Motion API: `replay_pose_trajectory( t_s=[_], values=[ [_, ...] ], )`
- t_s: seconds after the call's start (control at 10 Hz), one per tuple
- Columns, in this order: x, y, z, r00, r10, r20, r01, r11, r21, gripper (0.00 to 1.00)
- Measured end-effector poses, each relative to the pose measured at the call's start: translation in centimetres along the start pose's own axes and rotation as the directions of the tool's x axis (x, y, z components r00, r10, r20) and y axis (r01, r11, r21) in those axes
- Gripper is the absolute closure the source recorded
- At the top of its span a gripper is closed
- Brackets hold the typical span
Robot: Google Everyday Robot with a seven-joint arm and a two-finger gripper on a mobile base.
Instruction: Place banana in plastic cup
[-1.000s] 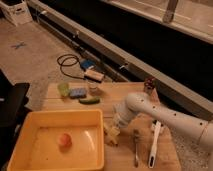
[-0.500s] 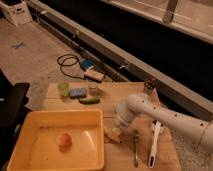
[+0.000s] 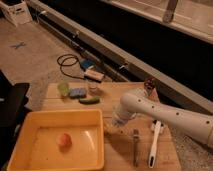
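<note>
My gripper (image 3: 114, 128) is low over the wooden table, just right of the yellow tub, at the end of the white arm reaching in from the right. It is shut on the banana (image 3: 109, 131), of which only a pale yellow bit shows at the tips, low over the table. The plastic cup (image 3: 63, 88), small and light green, stands upright at the table's far left, well apart from the gripper.
A yellow tub (image 3: 30, 150) with an orange fruit (image 3: 63, 139) fills the front left. A blue sponge (image 3: 77, 92), clear jar (image 3: 91, 86) and dark green cucumber (image 3: 89, 100) sit near the cup. A fork (image 3: 135, 147), white-handled brush (image 3: 154, 145) and dark brown cup (image 3: 149, 83) are on the right.
The gripper has closed at the same spot beside the tub. The arm has hardly shifted, and nothing else has moved.
</note>
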Motion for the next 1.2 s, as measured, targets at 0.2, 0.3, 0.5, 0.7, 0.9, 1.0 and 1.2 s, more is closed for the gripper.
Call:
replay_pose_trajectory(
  t_s=[0.2,0.3,0.5,0.7,0.9,1.0,1.2],
  values=[
    [-0.1,-0.9,-3.0,0.999,-0.019,-0.035,0.023,0.994,0.105,1.0],
    [0.4,-1.5,-3.9,0.999,-0.014,-0.052,0.021,0.991,0.133,1.0],
    [2.0,-3.1,-4.9,0.995,0.017,-0.101,0.002,0.983,0.184,1.0],
    [3.3,-5.8,-6.4,0.987,0.054,-0.151,-0.017,0.971,0.237,1.0],
    [3.4,-9.3,-8.0,0.979,0.086,-0.184,-0.028,0.955,0.295,1.0],
    [2.9,-11.1,-8.9,0.979,0.092,-0.184,-0.029,0.946,0.322,1.0],
    [1.8,-14.3,-10.8,0.99,0.068,-0.122,-0.02,0.932,0.361,1.0]
  ],
)
